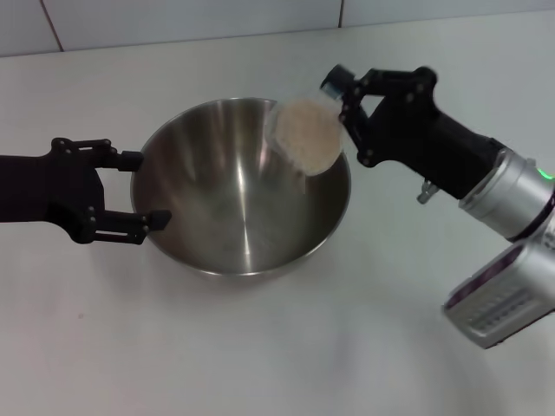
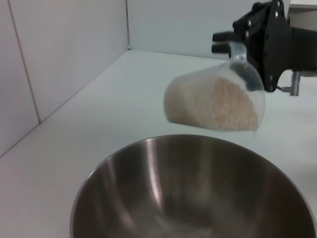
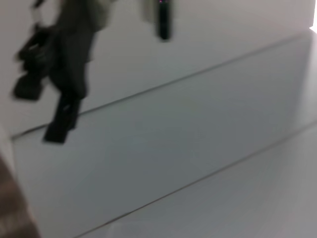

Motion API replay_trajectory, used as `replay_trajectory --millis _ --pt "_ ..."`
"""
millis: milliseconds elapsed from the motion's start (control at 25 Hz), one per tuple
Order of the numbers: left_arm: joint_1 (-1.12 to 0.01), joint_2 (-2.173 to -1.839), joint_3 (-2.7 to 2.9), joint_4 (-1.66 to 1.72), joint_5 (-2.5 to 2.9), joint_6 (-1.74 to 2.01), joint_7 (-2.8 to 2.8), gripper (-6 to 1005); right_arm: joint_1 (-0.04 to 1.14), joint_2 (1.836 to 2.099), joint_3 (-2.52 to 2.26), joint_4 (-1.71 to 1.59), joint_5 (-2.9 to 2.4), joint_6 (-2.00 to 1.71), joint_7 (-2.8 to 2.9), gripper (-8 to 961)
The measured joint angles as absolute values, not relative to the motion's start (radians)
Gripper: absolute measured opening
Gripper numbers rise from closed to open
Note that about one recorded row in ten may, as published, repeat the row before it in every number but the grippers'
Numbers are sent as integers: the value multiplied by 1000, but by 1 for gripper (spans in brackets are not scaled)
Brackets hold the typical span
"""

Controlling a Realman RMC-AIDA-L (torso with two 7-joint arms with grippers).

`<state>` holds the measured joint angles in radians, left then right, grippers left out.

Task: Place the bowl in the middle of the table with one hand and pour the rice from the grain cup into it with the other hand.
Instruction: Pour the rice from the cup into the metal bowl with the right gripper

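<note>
The steel bowl [image 1: 243,186] stands on the white table [image 1: 260,347], near its middle. My left gripper [image 1: 151,189] is open at the bowl's left rim, both fingertips reaching over that edge of the bowl as seen from the head. My right gripper [image 1: 349,120] is shut on the clear grain cup [image 1: 305,134], which is tipped on its side above the bowl's far right rim. Rice [image 1: 308,130] fills the cup up to its lip. The left wrist view shows the tilted cup [image 2: 198,101] and rice [image 2: 233,104] above the bowl [image 2: 198,188], held by the right gripper [image 2: 247,44].
A white tiled wall [image 1: 217,17] runs along the table's back edge. The right arm's silver forearm [image 1: 512,251] reaches in over the table's right side. The right wrist view shows only blurred wall panels and dark shapes.
</note>
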<state>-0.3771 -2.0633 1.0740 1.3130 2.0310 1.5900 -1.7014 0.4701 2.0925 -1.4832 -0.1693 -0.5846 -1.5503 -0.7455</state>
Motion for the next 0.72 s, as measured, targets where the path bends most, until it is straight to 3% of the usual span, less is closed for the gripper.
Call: replay_trajectory --millis 720 --pt "-393 -2065 1078 1308 2054 1592 -1712 856 462 2092 -1720 -319 -513 -1414 -1308 14"
